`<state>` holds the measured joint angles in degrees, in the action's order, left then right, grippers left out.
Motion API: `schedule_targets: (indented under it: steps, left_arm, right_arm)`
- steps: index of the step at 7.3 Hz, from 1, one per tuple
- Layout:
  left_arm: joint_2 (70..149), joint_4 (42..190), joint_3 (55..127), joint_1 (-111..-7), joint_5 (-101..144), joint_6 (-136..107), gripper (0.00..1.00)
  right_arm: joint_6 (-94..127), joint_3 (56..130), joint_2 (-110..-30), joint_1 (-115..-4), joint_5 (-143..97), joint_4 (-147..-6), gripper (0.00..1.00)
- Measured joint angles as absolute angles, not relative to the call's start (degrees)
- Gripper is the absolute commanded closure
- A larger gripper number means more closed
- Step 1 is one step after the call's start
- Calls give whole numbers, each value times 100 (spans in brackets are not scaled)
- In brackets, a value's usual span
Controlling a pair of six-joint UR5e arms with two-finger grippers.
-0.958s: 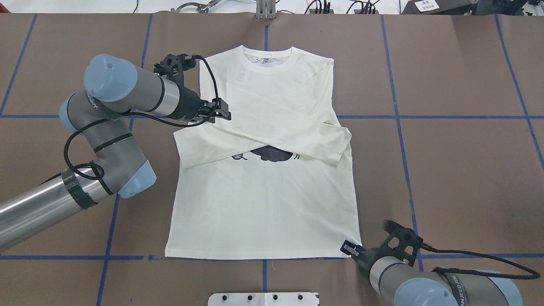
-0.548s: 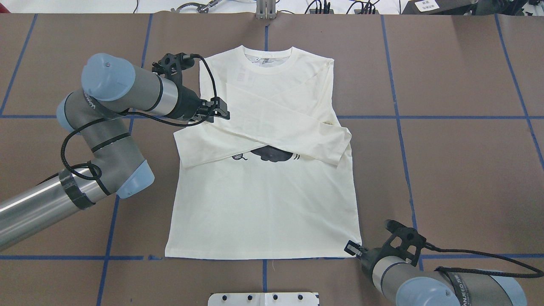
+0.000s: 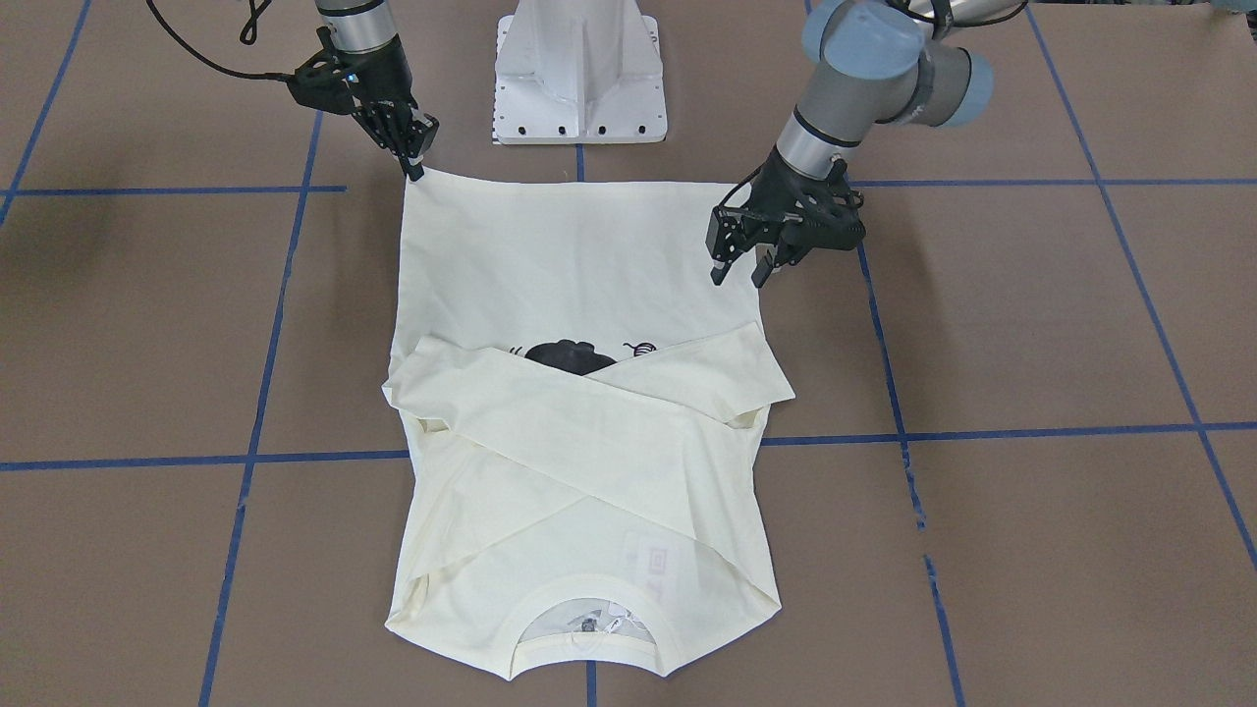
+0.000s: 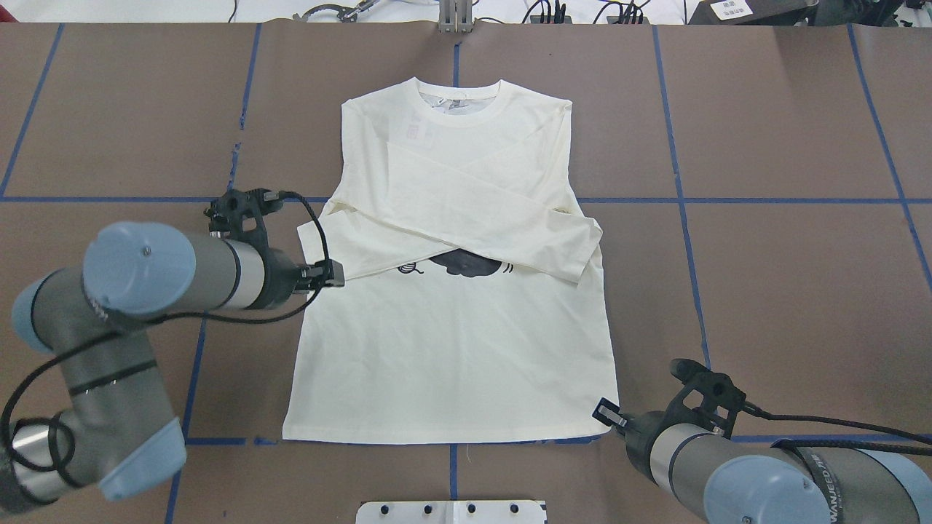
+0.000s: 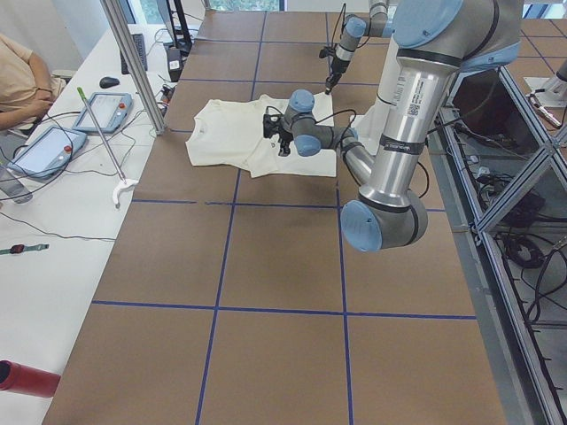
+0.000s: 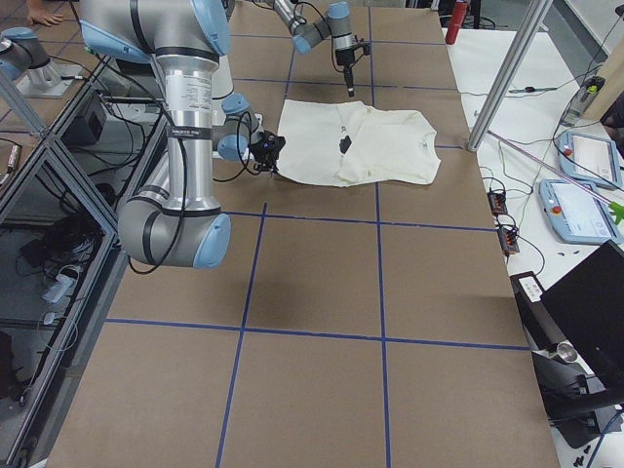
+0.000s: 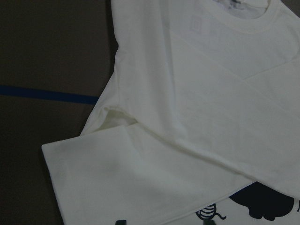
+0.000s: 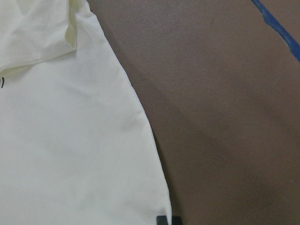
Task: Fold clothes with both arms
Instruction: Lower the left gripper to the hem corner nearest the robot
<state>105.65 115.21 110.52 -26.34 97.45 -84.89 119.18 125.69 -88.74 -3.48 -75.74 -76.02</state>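
The cream shirt (image 4: 451,356) lies flat, print side up, collar at the far side. Both long sleeves are crossed over its chest, and only part of the black cat print (image 4: 466,263) shows. My left gripper (image 4: 333,275) is open and holds nothing. It hovers at the shirt's left edge by the folded sleeve's cuff (image 7: 93,178), and the front view shows that left gripper (image 3: 738,277) with its jaws apart. My right gripper (image 3: 417,169) sits at the near right hem corner (image 8: 161,206), and its fingers look shut on that corner.
The white pedestal base (image 3: 579,69) stands just behind the hem. Blue tape lines (image 4: 764,200) grid the brown table. A side bench with tablets (image 5: 102,111) and a person's arm (image 5: 22,80) lies beyond the collar end, near a metal post (image 5: 133,62).
My left arm has drawn back toward the robot, carrying its open gripper from the shirt's left armpit down to the sleeve cuff. My right gripper has shifted slightly at the hem corner.
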Motion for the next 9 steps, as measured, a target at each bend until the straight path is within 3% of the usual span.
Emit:
schedule_targets:
  steps: [4, 7, 9]
  left_arm:
    - [10213, 9945, 11726, -1002, 8494, -10246, 41]
    - [9931, 9755, 11778, -701, 8397, -10522, 41]
    - [9886, 9748, 11780, -671, 8411, -10540, 67]
  right_arm:
    - [11918, 12531, -8841, -352, -7653, -7611, 100]
    - [11924, 12537, -8833, -353, -7648, -7611, 100]
    - [11928, 12556, -8833, -364, -7647, -7611, 100]
